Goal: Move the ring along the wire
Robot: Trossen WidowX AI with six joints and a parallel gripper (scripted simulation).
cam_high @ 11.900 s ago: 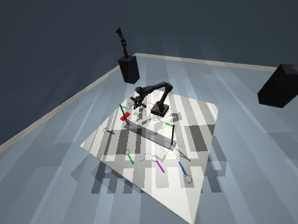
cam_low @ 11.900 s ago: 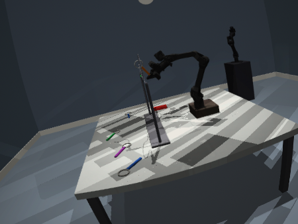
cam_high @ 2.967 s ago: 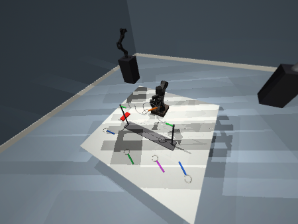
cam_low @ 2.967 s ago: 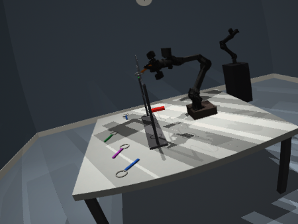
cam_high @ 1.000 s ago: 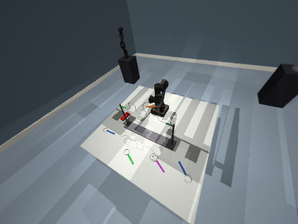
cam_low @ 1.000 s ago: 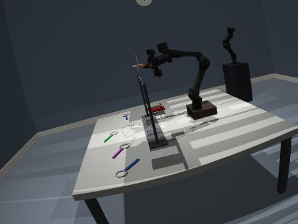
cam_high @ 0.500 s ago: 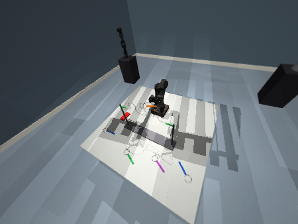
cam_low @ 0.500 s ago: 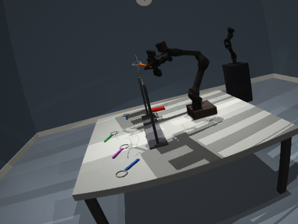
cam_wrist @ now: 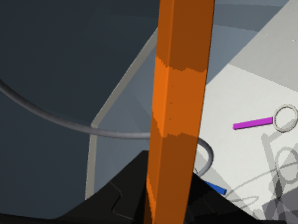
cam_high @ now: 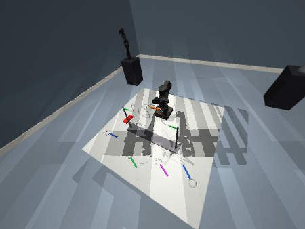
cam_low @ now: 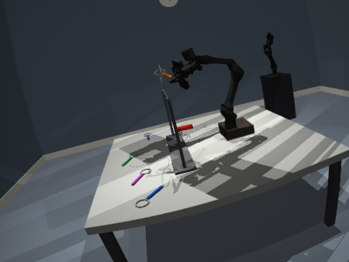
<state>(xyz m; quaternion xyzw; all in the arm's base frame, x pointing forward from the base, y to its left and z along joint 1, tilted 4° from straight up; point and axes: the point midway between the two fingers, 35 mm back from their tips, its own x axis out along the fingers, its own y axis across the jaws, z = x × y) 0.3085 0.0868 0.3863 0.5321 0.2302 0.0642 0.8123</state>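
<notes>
The orange handle (cam_high: 155,108) (cam_low: 167,75) (cam_wrist: 182,100) is held by my gripper (cam_low: 174,79) (cam_wrist: 155,160), which is shut on it. The handle points away from the gripper. Its ring (cam_low: 155,73) is high above the table and appears around the upper part of the grey wire, which shows curving behind the handle in the wrist view (cam_wrist: 115,134). Whether ring and wire touch cannot be told. The ring is outside the wrist view. One green part (cam_high: 126,109) is by the left post (cam_high: 127,118); the other (cam_high: 173,127) is by the right post (cam_high: 176,137).
The posts stand on a dark base plate (cam_high: 152,138) (cam_low: 182,155). A red block (cam_high: 128,118) (cam_low: 185,127) is near the left post. Loose rings with blue (cam_high: 186,172) (cam_low: 154,192), green (cam_high: 133,162) (cam_low: 126,161) and magenta (cam_high: 164,170) (cam_low: 137,178) (cam_wrist: 252,123) handles lie on the table.
</notes>
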